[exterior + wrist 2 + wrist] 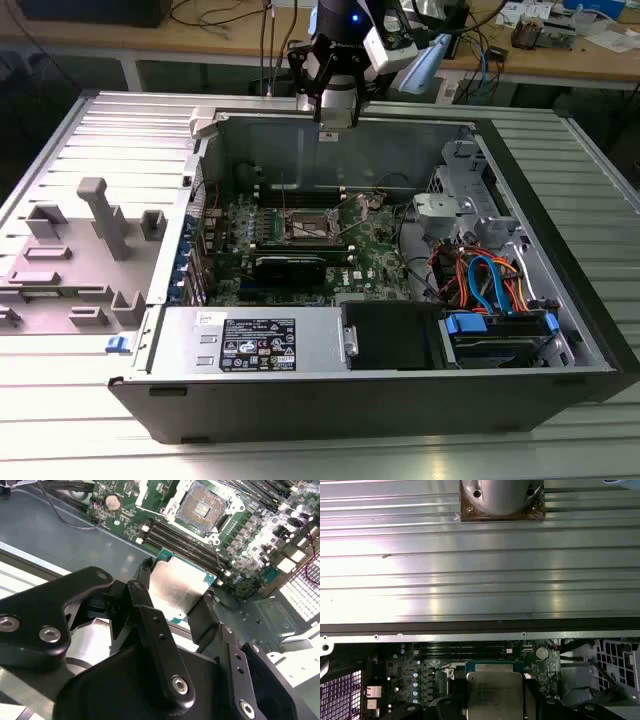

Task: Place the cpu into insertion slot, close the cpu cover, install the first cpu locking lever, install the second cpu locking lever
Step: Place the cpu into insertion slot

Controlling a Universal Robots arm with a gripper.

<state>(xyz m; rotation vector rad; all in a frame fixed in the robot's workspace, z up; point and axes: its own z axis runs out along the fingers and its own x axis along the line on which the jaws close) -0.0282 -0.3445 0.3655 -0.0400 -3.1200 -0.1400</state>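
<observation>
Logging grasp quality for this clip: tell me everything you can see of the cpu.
The cpu is a small flat square chip: dull silver-grey metal top on a green substrate edge. The hand is shut on it, black fingers pinching two opposite sides. Its metal face shows in both wrist views. It hangs above the motherboard, apart from the bare insertion slot, touching only the fingers.

On ribbed metal worktop [300,455]: open computer case [300,400], centred; grey holder block [95,250] beside it, toward the exterior view's left.
</observation>
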